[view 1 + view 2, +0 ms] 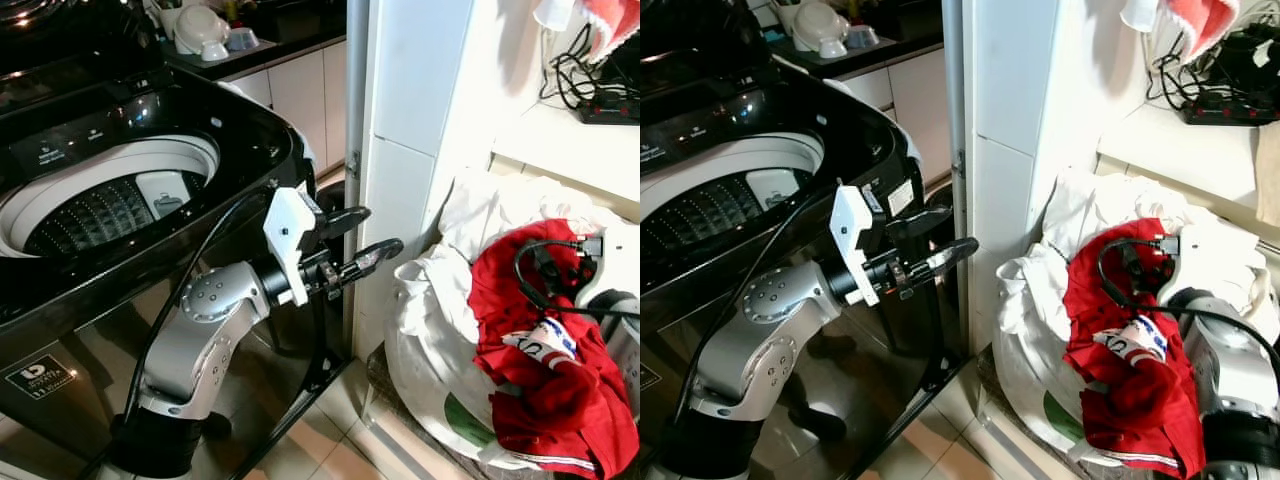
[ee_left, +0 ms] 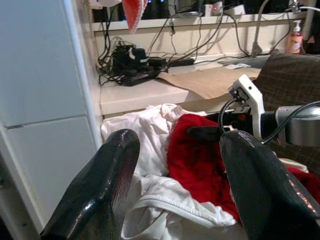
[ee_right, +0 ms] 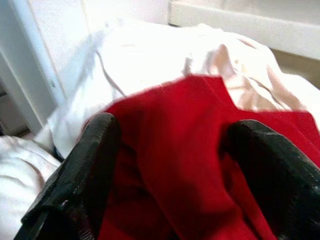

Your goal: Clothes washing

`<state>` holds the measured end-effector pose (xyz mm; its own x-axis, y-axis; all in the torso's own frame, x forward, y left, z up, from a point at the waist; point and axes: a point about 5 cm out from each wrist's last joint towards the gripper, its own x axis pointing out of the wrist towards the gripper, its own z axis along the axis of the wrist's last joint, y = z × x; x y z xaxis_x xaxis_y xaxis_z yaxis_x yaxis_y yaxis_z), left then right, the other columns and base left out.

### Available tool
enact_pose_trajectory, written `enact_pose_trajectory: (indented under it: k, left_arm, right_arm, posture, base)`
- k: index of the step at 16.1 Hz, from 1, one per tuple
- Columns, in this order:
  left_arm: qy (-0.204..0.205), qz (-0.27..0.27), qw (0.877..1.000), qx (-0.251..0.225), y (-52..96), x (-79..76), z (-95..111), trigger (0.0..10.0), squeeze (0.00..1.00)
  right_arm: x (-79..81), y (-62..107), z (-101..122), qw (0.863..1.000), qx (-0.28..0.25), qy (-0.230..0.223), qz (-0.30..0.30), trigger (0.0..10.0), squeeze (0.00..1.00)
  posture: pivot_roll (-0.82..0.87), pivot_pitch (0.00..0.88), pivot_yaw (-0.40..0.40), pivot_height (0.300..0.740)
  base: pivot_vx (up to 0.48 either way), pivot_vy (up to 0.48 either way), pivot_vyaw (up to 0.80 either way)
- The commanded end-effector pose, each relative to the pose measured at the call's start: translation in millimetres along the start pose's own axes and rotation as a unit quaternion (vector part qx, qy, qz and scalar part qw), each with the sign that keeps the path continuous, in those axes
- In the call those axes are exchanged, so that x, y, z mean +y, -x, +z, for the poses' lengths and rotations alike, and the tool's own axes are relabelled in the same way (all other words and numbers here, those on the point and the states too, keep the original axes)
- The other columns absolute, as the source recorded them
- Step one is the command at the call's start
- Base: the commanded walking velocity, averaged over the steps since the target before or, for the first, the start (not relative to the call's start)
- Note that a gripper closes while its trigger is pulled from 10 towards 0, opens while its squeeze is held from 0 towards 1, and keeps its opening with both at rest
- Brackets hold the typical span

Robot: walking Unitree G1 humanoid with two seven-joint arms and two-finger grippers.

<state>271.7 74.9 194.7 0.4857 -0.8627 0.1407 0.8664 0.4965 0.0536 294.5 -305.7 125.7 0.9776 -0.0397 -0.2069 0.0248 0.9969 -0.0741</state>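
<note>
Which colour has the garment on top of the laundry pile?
Red garment, clearest in the right eye view.

A white tiled pillar (image 1: 415, 120) stood between the dark kitchen counter (image 1: 250, 50) with white cabinet doors (image 1: 300, 95) and a white shelf (image 2: 150, 92) carrying tangled black cables (image 2: 132, 62). Pale floor tiles (image 1: 310, 455) lay below.

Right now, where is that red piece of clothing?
The red garment lies on top of the white laundry pile on the robot's right, beside the white pillar, with the right tool spread open over it.
</note>
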Motion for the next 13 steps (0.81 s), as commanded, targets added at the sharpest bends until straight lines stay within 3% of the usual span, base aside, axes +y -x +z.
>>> enact_pose_trajectory:
  k: [1, 2, 3, 4, 5, 13]
  left_arm:
    - [-0.014, -0.001, 1.000, 0.005, 1.8, -2.0, 1, 10.0, 0.00]
    - [-0.016, 0.000, 1.000, 0.007, 2.3, -2.3, 1, 10.0, 0.00]
    - [-0.018, 0.002, 1.000, 0.010, 2.7, -2.3, 0, 10.0, 0.00]
    - [-0.018, 0.003, 1.000, 0.010, 2.8, -2.2, 0, 10.0, 0.00]
    - [-0.020, 0.003, 1.000, 0.015, 3.9, -2.3, -1, 10.0, 0.00]
    - [-0.020, -0.002, 0.999, 0.028, 6.0, -3.1, -3, 10.0, 0.00]
  right_arm:
    - [0.1, -3.7, 4, 1.000, -0.007, 0.014, 0.011, 10.0, 0.00]
    - [-0.2, -5.8, 4, 1.000, -0.004, 0.024, 0.014, 10.0, 0.00]
    - [0.3, -9.1, 2, 0.999, 0.009, 0.041, 0.023, 3.0, 0.00]
    - [0.1, -9.8, 1, 0.999, 0.010, 0.041, 0.025, 3.0, 0.00]
    - [0.2, -10.0, -3, 0.998, 0.020, 0.043, 0.029, 0.0, 0.00]
    - [-2.9, -9.3, -15, 0.998, 0.055, 0.030, 0.031, 0.0, 0.00]
  posture:
    - [-0.07, 0.000, 0.067, 0.740]
    - [-0.07, 0.000, 0.067, 0.740]
    - [-0.06, 0.000, 0.048, 0.740]
    - [-0.06, 0.000, 0.048, 0.740]
    - [-0.06, 0.000, 0.045, 0.740]
    - [-0.06, 0.000, 0.043, 0.740]
  base:
    - [0.000, 0.000, 0.00]
    - [0.000, 0.000, 0.00]
    - [0.000, 0.000, 0.00]
    - [0.000, 0.000, 0.00]
    - [0.000, 0.000, 0.00]
    - [0.000, 0.000, 0.00]
